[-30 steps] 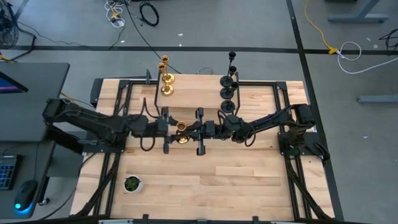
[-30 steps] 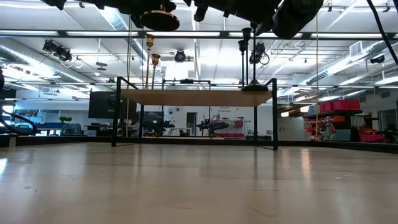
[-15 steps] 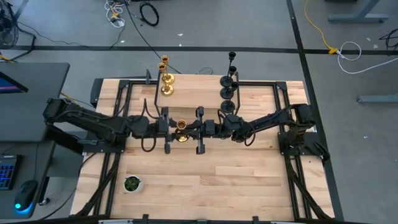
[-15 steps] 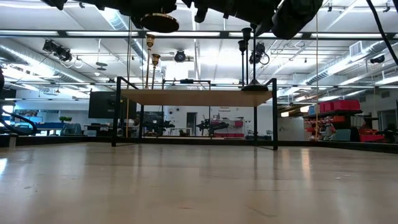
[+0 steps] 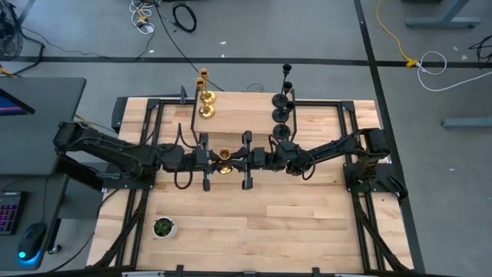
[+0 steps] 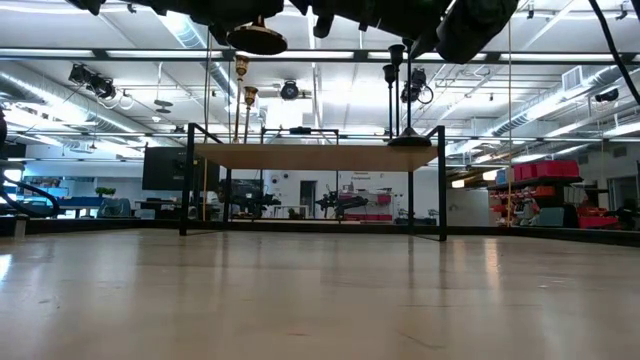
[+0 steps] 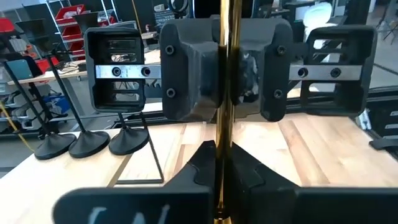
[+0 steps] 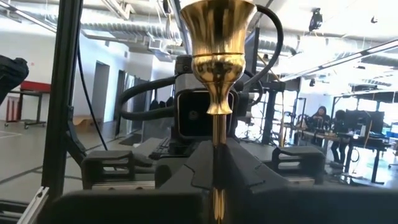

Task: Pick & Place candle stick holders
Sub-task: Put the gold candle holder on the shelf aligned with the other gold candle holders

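Note:
A gold candle stick holder point(image 5: 224, 161) hangs upright in the air over the middle of the table, its round base point(image 6: 256, 38) high up in the low view. My left gripper point(image 5: 214, 160) comes at it from the table's left and my right gripper point(image 5: 235, 160) from the right. Both are shut on its stem, facing each other. Two more gold holders point(image 5: 206, 98) and three black holders point(image 5: 281, 115) stand on their bases on a raised wooden shelf point(image 5: 242, 115) toward the far edge. My left gripper pinches the gold stem point(image 7: 222, 134) between its two fingers, coming level from the table's left, fingers across the stem. The holder stands upright, clear of the table. My right gripper pinches the same stem point(image 8: 216, 146) below the cup point(image 8: 217, 31), level from the table's right, fingers across it.
A small white pot with a green plant point(image 5: 163, 227) stands near the front left. The shelf's black frame legs point(image 6: 186, 180) rise from the table behind the grippers. Bare wooden tabletop point(image 5: 269, 223) lies in front of the arms.
My left gripper has shut on the gold holder's stem, opposite my right gripper, which has kept its hold. The holder has stayed upright in the air in about the same place.

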